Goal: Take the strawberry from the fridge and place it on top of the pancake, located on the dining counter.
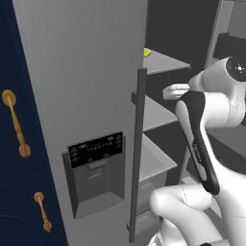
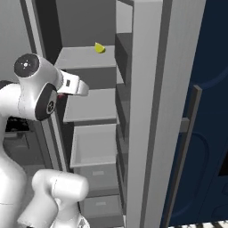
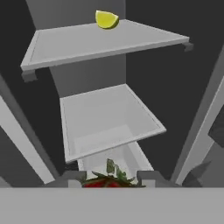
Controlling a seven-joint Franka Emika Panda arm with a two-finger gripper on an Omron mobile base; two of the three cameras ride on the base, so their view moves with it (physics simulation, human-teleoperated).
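A: What is seen at the far left?

B: In the left base view, a navy cabinet (image 1: 9, 158) with brass handles (image 1: 16, 124) is seen at the left edge. Next to it the closed door of the fridge (image 1: 81, 96) is seen, with a dark dispenser panel (image 1: 95, 150) set into it and a long grey handle (image 1: 138, 153) down its right edge.

A: And past that door?

B: The open inside of the fridge is shown, with grey shelves (image 1: 161, 62) stacked one above another and a drawer (image 1: 153, 161) below them. A small yellow fruit (image 2: 100, 47) is seen resting on the upper shelf, near its back.

A: Where is the arm placed?

B: The white arm (image 1: 202, 139) is raised at the right of the left base view and reaches towards the open compartment. In the right base view its hand is seen just in front of the middle shelf (image 2: 91, 104), below the shelf with the yellow fruit.

A: How is the gripper set?

B: In the hand view the gripper (image 3: 111, 179) is seen clamped on the strawberry (image 3: 109, 180), whose red flesh and green leaves are held between the two light grey finger tips (image 3: 74, 178). Most of the berry is cut off by the bottom of that view.

A: So where is the strawberry?

B: It is held in the gripper, outside the fridge opening, in front of the open drawer and well below the yellow fruit
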